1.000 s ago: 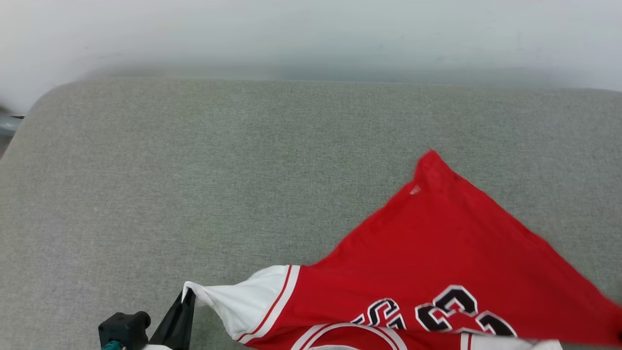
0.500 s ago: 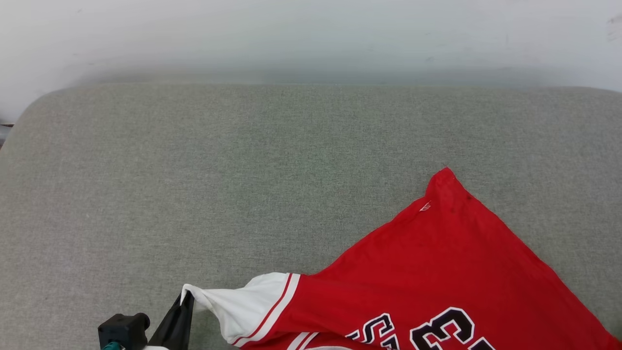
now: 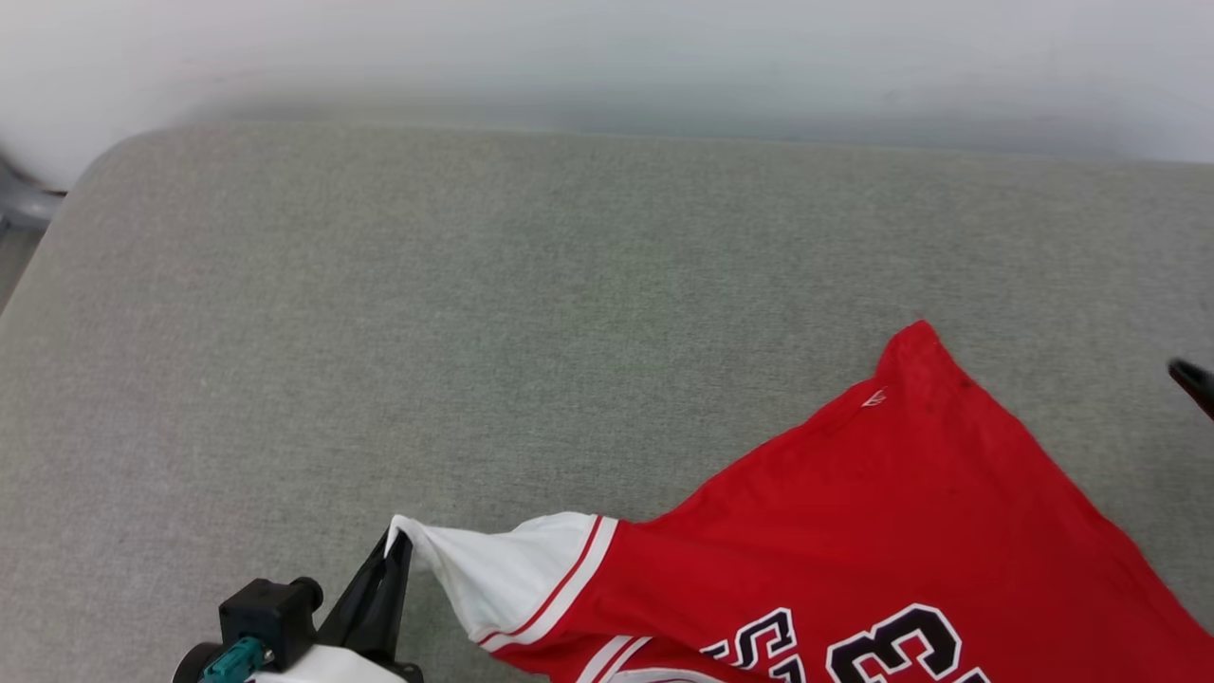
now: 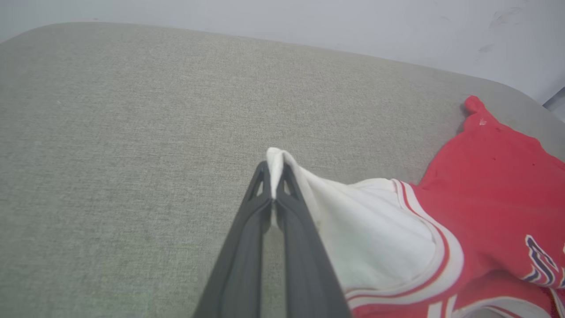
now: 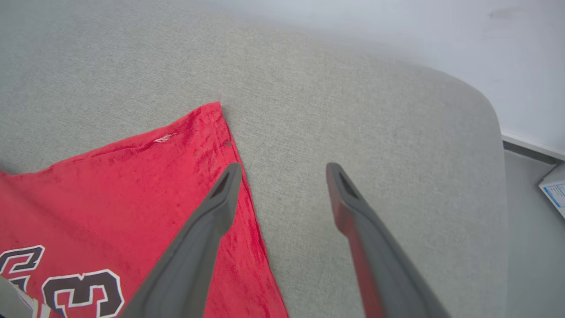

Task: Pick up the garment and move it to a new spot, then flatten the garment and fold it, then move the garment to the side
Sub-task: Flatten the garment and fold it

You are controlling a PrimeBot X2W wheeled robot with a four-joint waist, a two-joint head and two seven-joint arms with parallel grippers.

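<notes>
The red garment (image 3: pixel 892 512) with black white-outlined numbers lies spread on the grey cushion at the lower right of the head view, one corner pointing up. Its white sleeve (image 3: pixel 503 569) stretches left to my left gripper (image 3: pixel 394 550), which is shut on the sleeve's tip. The left wrist view shows the pinch: both fingers (image 4: pixel 265 194) closed on white cloth (image 4: pixel 366 238). My right gripper (image 5: pixel 282 172) is open above the garment's (image 5: pixel 132 185) right edge, holding nothing; one dark fingertip (image 3: pixel 1193 379) pokes in at the right edge of the head view.
A wide grey fabric cushion (image 3: pixel 474 313) carries everything, with free surface to the left and behind the garment. A pale wall (image 3: pixel 607 57) runs along its far edge. The cushion's rounded right end (image 5: pixel 485 145) drops to a grey floor where a white paper (image 5: pixel 554 187) lies.
The camera has shifted. The garment's upper corner has slid to the right, and the right gripper's fingertip has come into the head view at the right edge. The left gripper still pinches the sleeve.
</notes>
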